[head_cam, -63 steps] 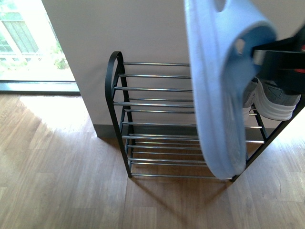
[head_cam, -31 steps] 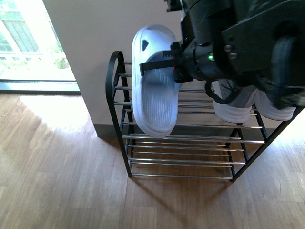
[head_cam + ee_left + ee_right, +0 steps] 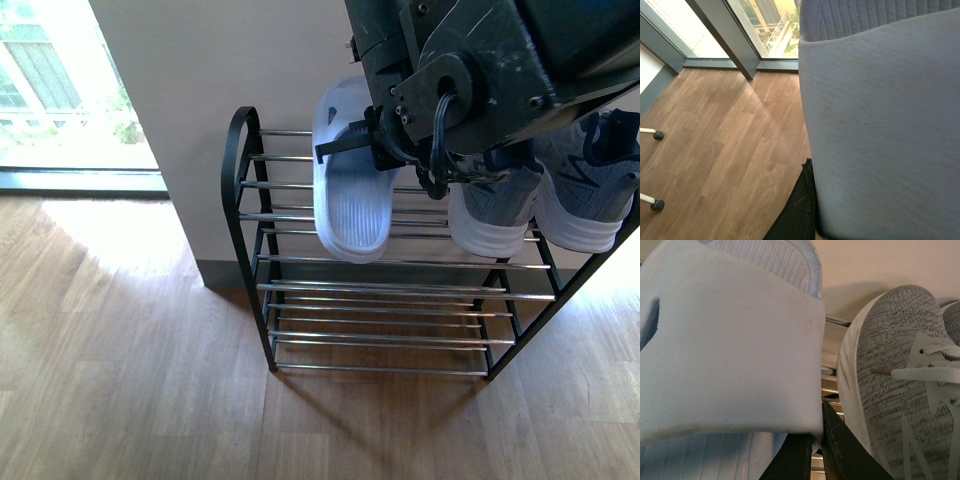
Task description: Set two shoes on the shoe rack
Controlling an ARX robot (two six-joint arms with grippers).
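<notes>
One pale blue slide sandal (image 3: 352, 205) has travelled far in the last couple of seconds. It first hung large and close to the front camera, across the right half of the shoe rack (image 3: 240, 190), then swung over the rack's left-middle. Now it shows small and deep, hanging toe up and heel down against the rack's upper chrome bars, just beside the two grey knit sneakers (image 3: 490, 215) at the rack's right end. The right tool (image 3: 335, 150) is pressed together on the sandal's strap. The right wrist view confirms the pinch, with dark fingers (image 3: 850, 460) closed at the strap's edge and a sneaker toe close alongside. Whether the sandal's heel already bears on a bar cannot be told. The approach looks essentially done, so what remains for this shoe is probably to lay it flatter on that tier and let go. The left tool (image 3: 802, 210) hangs above the wooden floor (image 3: 715, 165), with no part of the rack in its view. It appears clamped on a second slide sandal (image 3: 880, 125) that fills the picture, though only one finger shows. That shoe is not yet on the rack.
</notes>
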